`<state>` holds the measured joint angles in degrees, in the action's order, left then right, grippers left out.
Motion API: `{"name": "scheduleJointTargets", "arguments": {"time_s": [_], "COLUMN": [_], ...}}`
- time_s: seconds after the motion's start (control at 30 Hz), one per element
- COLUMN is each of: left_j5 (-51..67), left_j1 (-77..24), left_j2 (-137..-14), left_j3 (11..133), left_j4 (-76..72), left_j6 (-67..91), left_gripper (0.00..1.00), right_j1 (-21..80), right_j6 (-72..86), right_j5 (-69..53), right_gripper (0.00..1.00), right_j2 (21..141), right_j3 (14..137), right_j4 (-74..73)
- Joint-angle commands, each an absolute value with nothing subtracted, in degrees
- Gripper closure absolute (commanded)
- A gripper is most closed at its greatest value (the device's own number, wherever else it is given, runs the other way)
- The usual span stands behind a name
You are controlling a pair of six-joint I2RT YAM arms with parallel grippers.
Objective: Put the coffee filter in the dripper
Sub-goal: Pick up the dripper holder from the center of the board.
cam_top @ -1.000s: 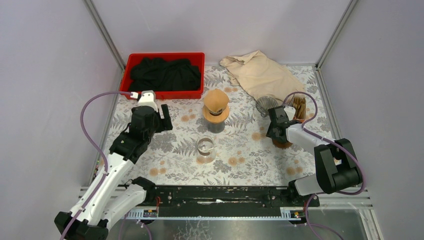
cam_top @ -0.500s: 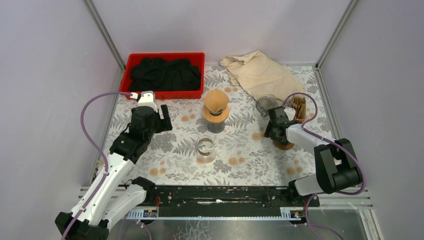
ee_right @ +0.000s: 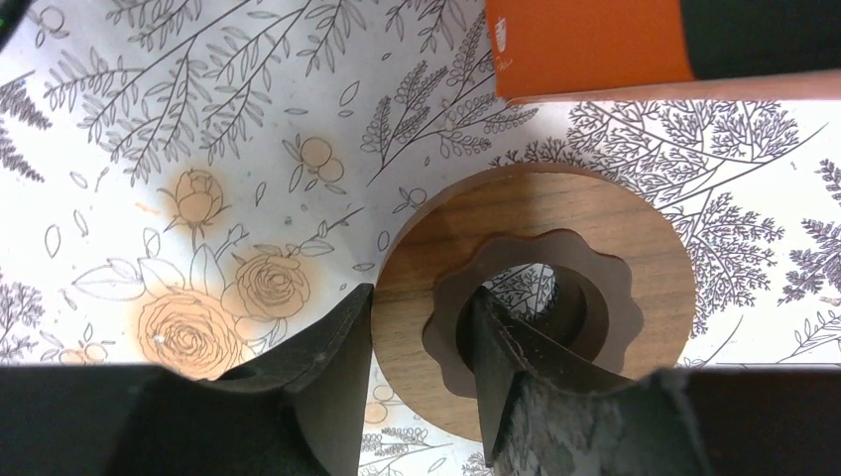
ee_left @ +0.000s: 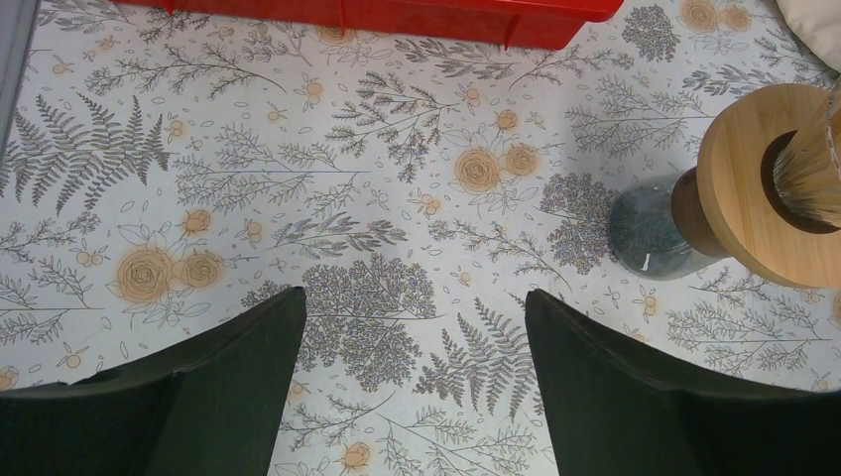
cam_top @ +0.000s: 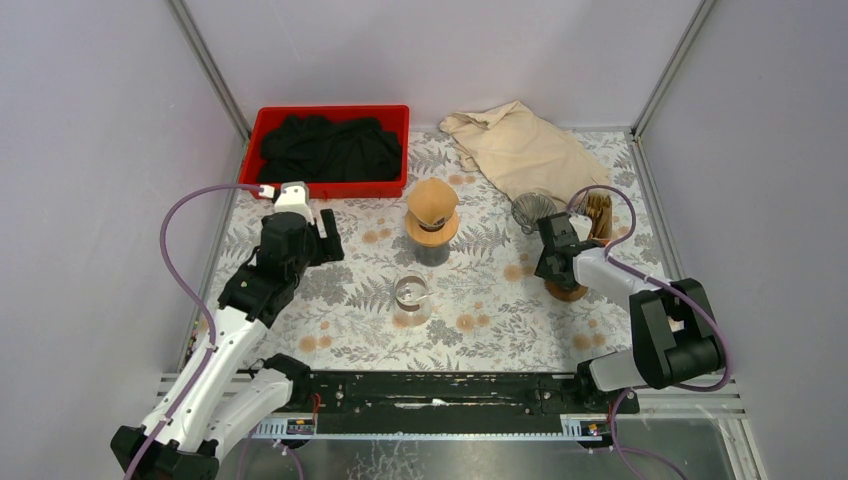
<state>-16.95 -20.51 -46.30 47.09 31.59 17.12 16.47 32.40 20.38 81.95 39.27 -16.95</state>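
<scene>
From above: floral table cover (cam_top: pixel 480 325). At far left, red tray (cam_top: pixel 385 185) with black cloth (cam_top: pixel 325 148) in it. At far right, beige cloth (cam_top: pixel 520 145). At centre, brown coffee filter (cam_top: pixel 432 198), point down, seated in a wooden collar (cam_top: pixel 432 232) atop a dark glass vessel (cam_top: pixel 432 252). Just nearer, a clear glass cup (cam_top: pixel 412 295). Right of centre, a glass dripper cone (cam_top: pixel 533 208), standing empty and apart from the filter, with a brown ribbed bundle (cam_top: pixel 598 215) beside it. Left gripper (cam_top: pixel 328 240) hovering left of the collar. Right gripper (cam_top: pixel 555 265) down at a wooden ring (cam_top: pixel 568 290), near the cone.

From the left wrist: left gripper (ee_left: pixel 415 297) spread wide, nothing between its fingers (ee_left: pixel 228 377), only the table cover below. Tray edge (ee_left: pixel 397 15) along the far side. At right, collar (ee_left: pixel 744 188), vessel (ee_left: pixel 645 233) and a ribbed sliver of filter (ee_left: pixel 808 164).

From the right wrist: right gripper (ee_right: pixel 417 297) partly closed, pinching the ring (ee_right: pixel 635 258) by its near rim, one finger (ee_right: pixel 332 367) outside, the other inside the scalloped hole. Orange box (ee_right: pixel 585 45) just beyond.
</scene>
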Motion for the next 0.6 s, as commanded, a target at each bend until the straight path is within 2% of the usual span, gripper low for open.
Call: {"name": "scheduleJointTargets", "arguments": {"time_s": [0.0, 0.3, 0.57], "left_j5": [-16.67, -15.91, -15.62], "left_j1": [-19.87, -19.16, -18.49], "left_j2": [-45.75, -46.04, -46.20], "left_j3": [46.81, 46.77, 46.86], "left_j4": [27.25, 27.07, 26.97], "left_j6": [16.26, 16.26, 16.26], "left_gripper": [0.12, 0.12, 0.12], "right_j1": [16.70, 20.41, 31.22], "right_j6": [31.13, 28.85, 26.51], "right_j5": [16.01, 13.86, 16.59], "right_gripper": [0.64, 0.76, 0.81], "right_j2": [79.31, 73.65, 70.40], "right_j3": [40.77, 43.99, 51.66], "right_j4": [-19.54, -24.22, -31.72]}}
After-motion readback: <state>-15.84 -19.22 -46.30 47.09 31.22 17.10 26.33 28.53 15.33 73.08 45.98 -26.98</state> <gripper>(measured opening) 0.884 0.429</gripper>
